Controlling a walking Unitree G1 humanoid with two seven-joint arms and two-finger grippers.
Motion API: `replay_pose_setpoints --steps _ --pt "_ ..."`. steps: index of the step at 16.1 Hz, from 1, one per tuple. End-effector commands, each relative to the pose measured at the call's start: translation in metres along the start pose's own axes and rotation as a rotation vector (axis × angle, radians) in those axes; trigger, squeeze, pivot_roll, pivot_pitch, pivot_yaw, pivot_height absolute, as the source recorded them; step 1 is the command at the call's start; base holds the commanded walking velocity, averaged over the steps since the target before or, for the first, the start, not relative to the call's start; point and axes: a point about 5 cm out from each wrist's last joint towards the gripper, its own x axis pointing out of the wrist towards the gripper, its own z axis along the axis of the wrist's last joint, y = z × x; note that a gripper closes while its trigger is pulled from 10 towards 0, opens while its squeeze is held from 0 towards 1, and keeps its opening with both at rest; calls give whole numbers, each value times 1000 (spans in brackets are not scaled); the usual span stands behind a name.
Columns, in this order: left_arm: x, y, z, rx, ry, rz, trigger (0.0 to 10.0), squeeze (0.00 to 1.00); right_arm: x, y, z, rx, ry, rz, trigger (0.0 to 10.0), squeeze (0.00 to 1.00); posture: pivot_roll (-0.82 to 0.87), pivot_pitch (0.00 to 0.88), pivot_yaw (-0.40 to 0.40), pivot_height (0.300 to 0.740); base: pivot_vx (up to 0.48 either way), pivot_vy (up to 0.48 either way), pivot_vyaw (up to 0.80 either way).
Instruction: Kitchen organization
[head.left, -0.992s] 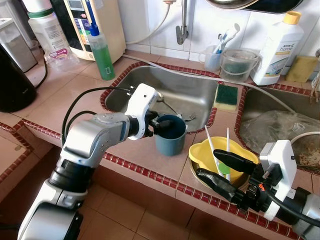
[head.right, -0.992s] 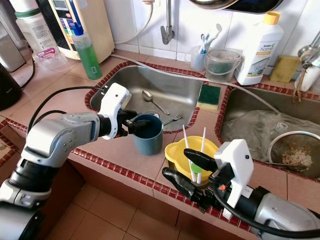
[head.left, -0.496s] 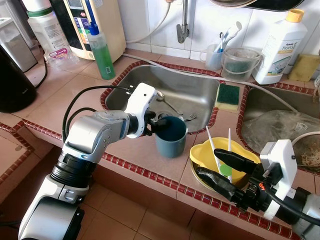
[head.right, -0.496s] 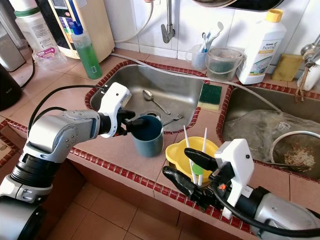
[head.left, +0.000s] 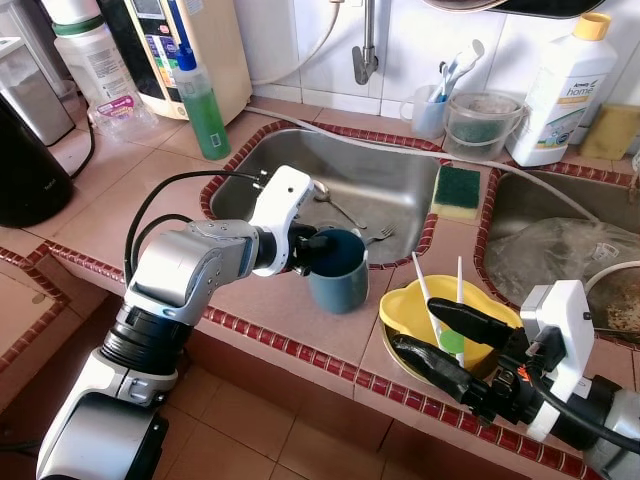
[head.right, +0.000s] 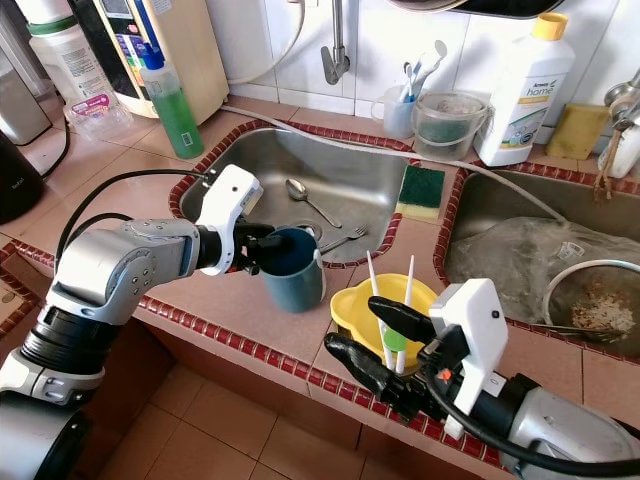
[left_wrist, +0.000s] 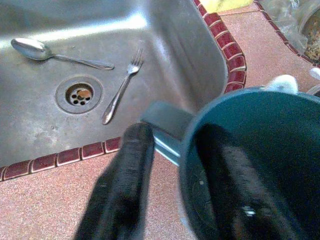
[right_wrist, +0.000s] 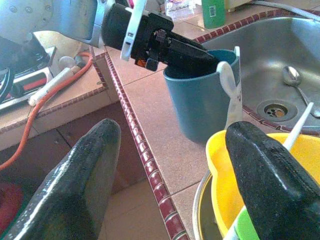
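A dark blue mug (head.left: 338, 272) stands on the tiled counter at the sink's front rim, leaning a little. My left gripper (head.left: 318, 243) is shut on the mug's rim next to the handle, one finger inside and one outside, as the left wrist view shows the mug (left_wrist: 250, 165). To the mug's right, a yellow bowl (head.left: 410, 305) holds white sticks and a green utensil. My right gripper (head.left: 447, 343) stands open at the counter's front edge, its fingers on either side of the bowl's near part without gripping it.
The steel sink (head.left: 395, 190) holds a spoon (left_wrist: 35, 49) and a fork (left_wrist: 120, 90). A green sponge (head.left: 457, 189) lies on the divider. A green bottle (head.left: 204, 105), a white detergent bottle (head.left: 557, 90) and a clear tub (head.left: 481, 124) line the back.
The left gripper has tipped the mug slightly and drawn it a little to the left. The right arm has stayed put.
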Motion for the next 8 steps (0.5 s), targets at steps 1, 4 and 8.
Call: replay_pose_setpoints --steps 1,4,8 --pt "-3 5 3 14 -2 28 0 0 1 4 2 -22 -4 13 10000 0 -294 114 120 740 0 0 0" --pt "-5 8 3 10 -8 41 0 0 1 3 2 -26 -8 15 10000 0 -291 107 115 740 0 0 0" --pt "-4 6 2 2 -15 42 0 0 5 -1 5 -46 -14 14 10000 0 -289 95 100 740 0 0 0"
